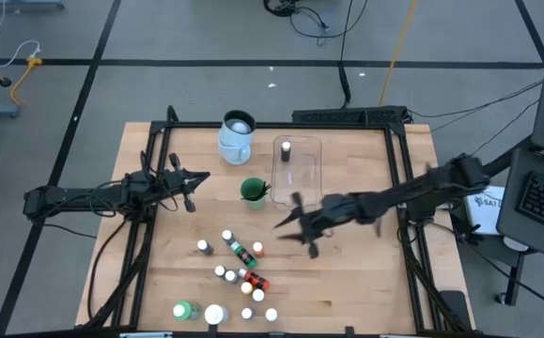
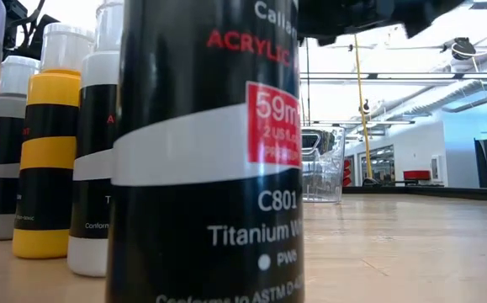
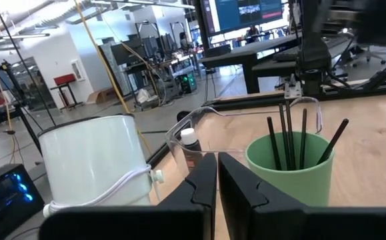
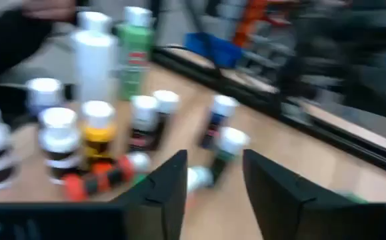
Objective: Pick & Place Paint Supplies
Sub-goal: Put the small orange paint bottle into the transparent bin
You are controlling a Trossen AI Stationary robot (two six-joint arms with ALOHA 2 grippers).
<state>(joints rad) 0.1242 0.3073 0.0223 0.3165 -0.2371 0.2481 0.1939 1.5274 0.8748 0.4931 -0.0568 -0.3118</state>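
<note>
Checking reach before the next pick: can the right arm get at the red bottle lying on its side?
Probably yes. The right gripper, open, hangs beside the cluster; the red bottle lies on the near edge, nothing between.

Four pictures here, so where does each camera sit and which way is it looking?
High: overhead, straight down on the table; both arms show.
Low: table height, behind paint bottles; an arm overhead.
Left wrist: past the shut left pincer at the green cup.
Right wrist: past the open right pincer at bottles.
Shared: clear tub, in the high view too.
</note>
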